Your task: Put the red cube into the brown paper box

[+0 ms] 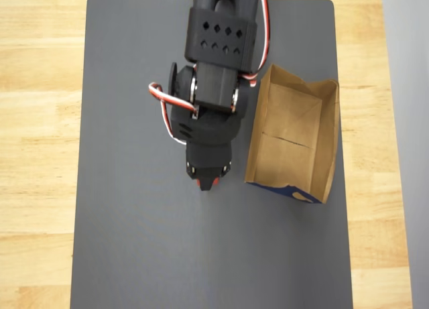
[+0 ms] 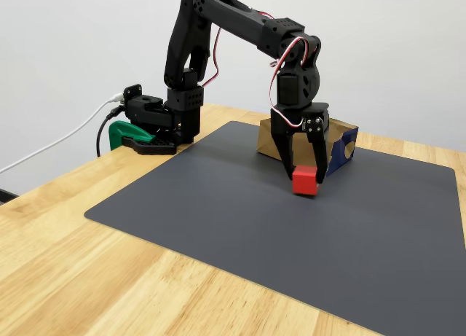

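Note:
The red cube (image 2: 306, 181) sits low at the grey mat's (image 2: 240, 205) surface, a little in front of the brown paper box (image 2: 265, 139). My black gripper (image 2: 306, 176) points straight down over it, one finger pressed against each side, so it is shut on the cube. In the overhead view only a red sliver of the cube (image 1: 208, 183) peeks out under the gripper (image 1: 208, 181). The box (image 1: 315, 141) lies open-topped just right of the gripper there, its dark blue patch at the near end, and nothing lies inside it.
The grey mat (image 1: 134, 222) covers most of the wooden table (image 1: 33, 155). The arm's base and a green clamp (image 2: 127, 134) stand at the table's far left edge, with a white cable trailing off.

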`<state>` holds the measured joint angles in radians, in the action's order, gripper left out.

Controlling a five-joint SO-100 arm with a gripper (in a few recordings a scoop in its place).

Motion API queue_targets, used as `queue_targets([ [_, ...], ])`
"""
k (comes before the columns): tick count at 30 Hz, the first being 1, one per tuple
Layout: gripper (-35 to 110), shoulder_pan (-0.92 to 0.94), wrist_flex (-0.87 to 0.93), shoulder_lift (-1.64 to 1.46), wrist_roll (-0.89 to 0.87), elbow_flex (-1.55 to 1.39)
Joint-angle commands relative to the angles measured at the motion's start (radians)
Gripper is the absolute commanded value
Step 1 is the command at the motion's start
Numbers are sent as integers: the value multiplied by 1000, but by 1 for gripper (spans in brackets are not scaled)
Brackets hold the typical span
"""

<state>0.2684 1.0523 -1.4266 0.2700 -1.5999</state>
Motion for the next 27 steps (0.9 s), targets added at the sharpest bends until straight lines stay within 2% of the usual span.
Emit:
queue_targets([
  [1,0,17,-114,-270,26,-120],
  [9,0,-32,-322,-769,55,-454],
  [15,0,-181,-279,-969,37,-514],
  [21,0,-327,-238,-1006,0,-558],
  [27,0,-394,-265,-861,12,-598],
])
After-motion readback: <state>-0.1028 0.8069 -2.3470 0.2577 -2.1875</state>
